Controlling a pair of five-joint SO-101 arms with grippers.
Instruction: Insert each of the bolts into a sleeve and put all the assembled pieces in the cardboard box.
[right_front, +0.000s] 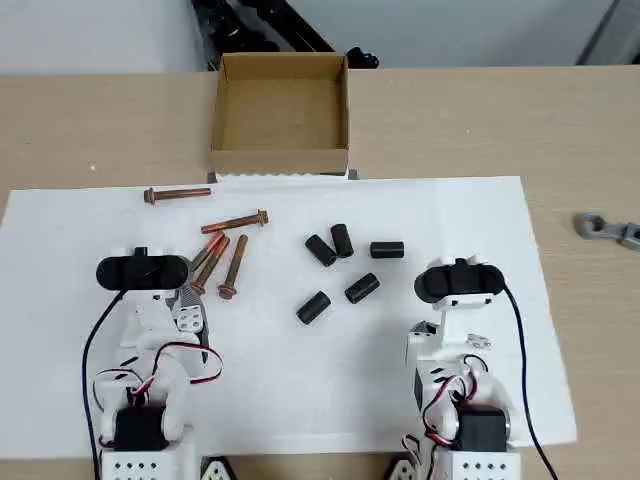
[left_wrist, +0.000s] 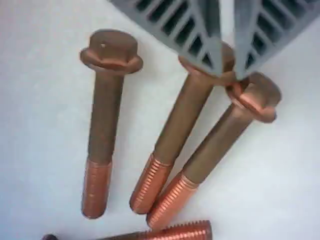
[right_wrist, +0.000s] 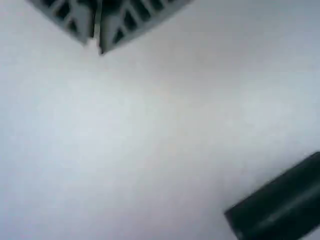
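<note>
Left pincer (left_wrist: 229, 74): drawn together but for a thin slit, pinching nothing, tips poised over the heads of two bolts.

Right pincer (right_wrist: 96, 46): pressed together, empty, low over the white sheet (right_front: 430, 205), with one sleeve (right_wrist: 280, 205) lying near.

Bolts: three (right_front: 218, 264) lie fanned side by side on the sheet just ahead of the left arm; a fourth (right_front: 235, 221) and a fifth (right_front: 178, 195) lie farther out, towards the cardboard box (right_front: 280, 158).

Sleeves: five (right_front: 342, 268), loose at mid-sheet, apart from the bolts.

The box stands on the tabletop (right_front: 100, 120), touching the sheet's far edge.
</note>
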